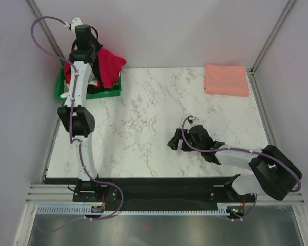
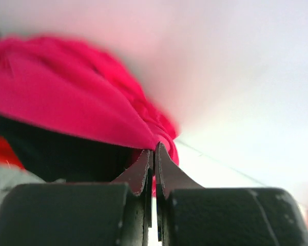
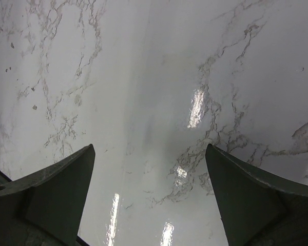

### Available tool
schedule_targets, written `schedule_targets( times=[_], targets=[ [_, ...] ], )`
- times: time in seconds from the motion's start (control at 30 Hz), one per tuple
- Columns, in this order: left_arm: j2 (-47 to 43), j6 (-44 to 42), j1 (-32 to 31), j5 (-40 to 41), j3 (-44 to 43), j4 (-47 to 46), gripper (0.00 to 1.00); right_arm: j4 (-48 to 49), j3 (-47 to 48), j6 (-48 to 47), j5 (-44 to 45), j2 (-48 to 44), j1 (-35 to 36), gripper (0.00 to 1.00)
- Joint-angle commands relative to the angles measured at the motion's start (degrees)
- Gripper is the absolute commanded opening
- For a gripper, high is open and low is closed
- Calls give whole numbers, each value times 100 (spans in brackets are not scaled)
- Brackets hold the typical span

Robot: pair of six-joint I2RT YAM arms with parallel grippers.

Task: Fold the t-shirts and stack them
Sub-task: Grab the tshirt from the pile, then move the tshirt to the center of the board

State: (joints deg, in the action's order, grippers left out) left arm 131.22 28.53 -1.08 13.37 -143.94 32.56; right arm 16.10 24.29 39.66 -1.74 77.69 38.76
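Observation:
The crimson red t-shirt (image 1: 110,65) hangs bunched above the green bin (image 1: 109,93) at the back left. My left gripper (image 1: 95,57) is shut on a fold of it; in the left wrist view the red cloth (image 2: 66,102) drapes from the closed fingertips (image 2: 155,154). The salmon pink t-shirt (image 1: 226,79) lies folded flat at the back right of the table. My right gripper (image 1: 175,141) is open and empty, low over the marble at centre right; its wrist view shows only bare marble between the fingers (image 3: 66,179).
The green bin holds more cloth, red, white and dark (image 1: 95,82). The white marble table (image 1: 143,123) spreads between the bin and the pink shirt. Metal frame posts stand at the back corners.

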Motion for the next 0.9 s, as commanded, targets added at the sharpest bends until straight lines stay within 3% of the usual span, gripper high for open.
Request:
schedule_targets(
  times=[0.0,0.13,0.4,0.5,0.6,0.63,0.77,0.8,0.83,0.87],
  targets=[
    [-1376,495,-85,-475,-460,-1661,2,-1249,-329,-37,-90,299,8,98],
    [-2152,302,-489,-290,-354,-3191,2,-1249,-373,-28,-107,229,8,98],
    [-2733,450,-569,-537,-934,-4530,2,-1179,-513,16,-99,-52,8,98],
    [-3005,914,-560,-835,-777,-4215,2,-1197,-522,24,-64,-122,8,98],
    [-3382,1146,-761,-1239,-357,-3276,2,-1590,-330,-46,94,-359,8,98],
    [-3549,1050,-1058,-1275,-145,-2899,2,-1958,-198,-63,138,-778,8,98],
    [-4402,1205,-1404,-1293,1716,-1066,3,-4511,1317,234,1770,-2335,-18,98],
    [-4603,1555,-1386,-1310,2599,-797,5,-4893,1654,453,2348,-2564,-61,98],
    [-4570,1724,-1108,-1676,2964,-455,18,-5184,1979,490,2554,-2801,-105,98],
    [-4518,1865,-905,-2767,3290,-208,30,-5596,2600,481,2643,-2838,-175,98]
  ],
)
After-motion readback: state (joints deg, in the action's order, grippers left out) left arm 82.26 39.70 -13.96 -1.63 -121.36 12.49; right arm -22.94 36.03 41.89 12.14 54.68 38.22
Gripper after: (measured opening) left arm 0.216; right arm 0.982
